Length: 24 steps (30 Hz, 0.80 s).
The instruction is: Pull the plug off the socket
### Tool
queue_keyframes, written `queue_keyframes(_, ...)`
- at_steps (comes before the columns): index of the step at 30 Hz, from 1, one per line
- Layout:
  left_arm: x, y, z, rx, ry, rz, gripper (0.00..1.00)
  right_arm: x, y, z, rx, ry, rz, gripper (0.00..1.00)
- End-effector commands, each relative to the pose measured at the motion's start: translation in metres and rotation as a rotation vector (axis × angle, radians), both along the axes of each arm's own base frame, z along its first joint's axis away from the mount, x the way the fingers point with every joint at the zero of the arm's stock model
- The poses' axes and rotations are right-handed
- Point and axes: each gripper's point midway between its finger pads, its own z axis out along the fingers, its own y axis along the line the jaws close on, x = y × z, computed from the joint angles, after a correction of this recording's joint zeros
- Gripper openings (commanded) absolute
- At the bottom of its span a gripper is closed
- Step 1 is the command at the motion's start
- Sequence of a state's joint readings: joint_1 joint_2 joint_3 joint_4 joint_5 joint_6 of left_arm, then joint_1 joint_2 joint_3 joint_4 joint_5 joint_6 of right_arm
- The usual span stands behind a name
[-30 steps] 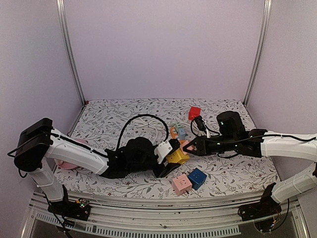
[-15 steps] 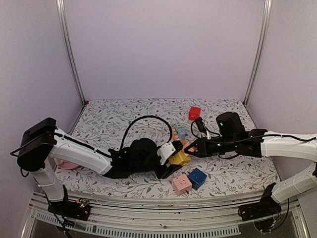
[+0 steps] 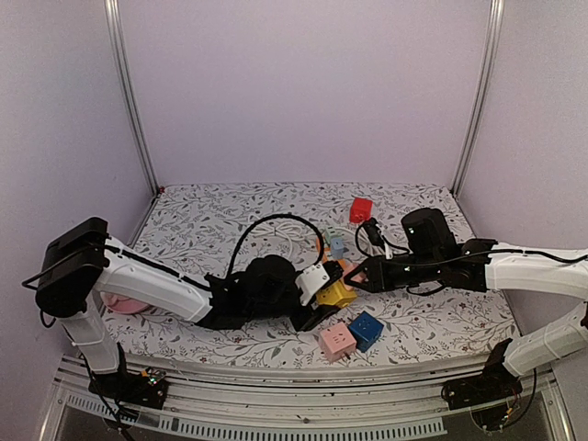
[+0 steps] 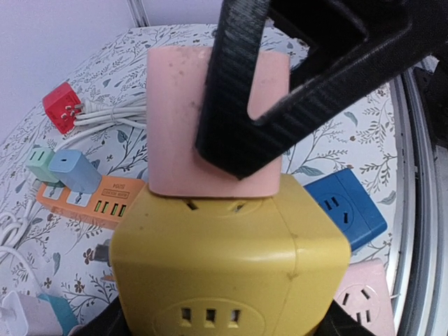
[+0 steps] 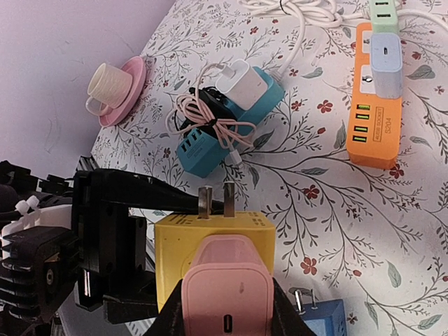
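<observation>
A yellow cube socket (image 3: 334,295) is held off the table with a pink plug (image 3: 348,272) seated in one face. My left gripper (image 3: 319,303) is shut on the yellow socket (image 4: 231,259), gripping it by its sides. My right gripper (image 3: 355,274) is shut on the pink plug (image 5: 227,294), and its black fingers (image 4: 280,91) clamp the plug (image 4: 175,126) in the left wrist view. The plug sits flush against the socket (image 5: 175,241). Two metal prongs (image 5: 215,199) stick out of the socket's far face.
An orange power strip (image 3: 329,246) with a mint and a grey-blue plug lies behind the grippers. A blue cube (image 3: 366,330) and a pink cube (image 3: 337,342) lie in front. A red plug (image 3: 361,209), a teal strip (image 5: 231,115) and a pink saucer with a cup (image 5: 115,87) are nearby.
My left arm and its black cable arc have shifted a little to the right, carrying the yellow socket. Both grippers keep their hold and the plug stays seated.
</observation>
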<state>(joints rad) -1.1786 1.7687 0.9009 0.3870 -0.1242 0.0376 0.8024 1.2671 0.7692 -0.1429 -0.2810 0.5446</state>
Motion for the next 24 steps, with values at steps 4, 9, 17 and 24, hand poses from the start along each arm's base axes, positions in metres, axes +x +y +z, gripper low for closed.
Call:
queue_keyframes(4,-0.009,0.016,-0.040,0.145,0.042,-0.001,0.00,0.022,-0.015,0.026,0.001,-0.111,-0.083,0.03)
queue_keyframes(9,-0.009,0.017,-0.041,0.144,0.046,0.002,0.00,0.022,-0.016,0.028,0.003,-0.117,-0.090,0.03)
queue_keyframes(17,-0.010,0.020,-0.043,0.149,0.049,0.006,0.00,0.024,-0.020,0.033,0.010,-0.123,-0.099,0.03)
queue_keyframes(24,-0.010,0.021,-0.043,0.148,0.051,0.006,0.00,0.024,-0.023,0.038,0.017,-0.132,-0.106,0.03)
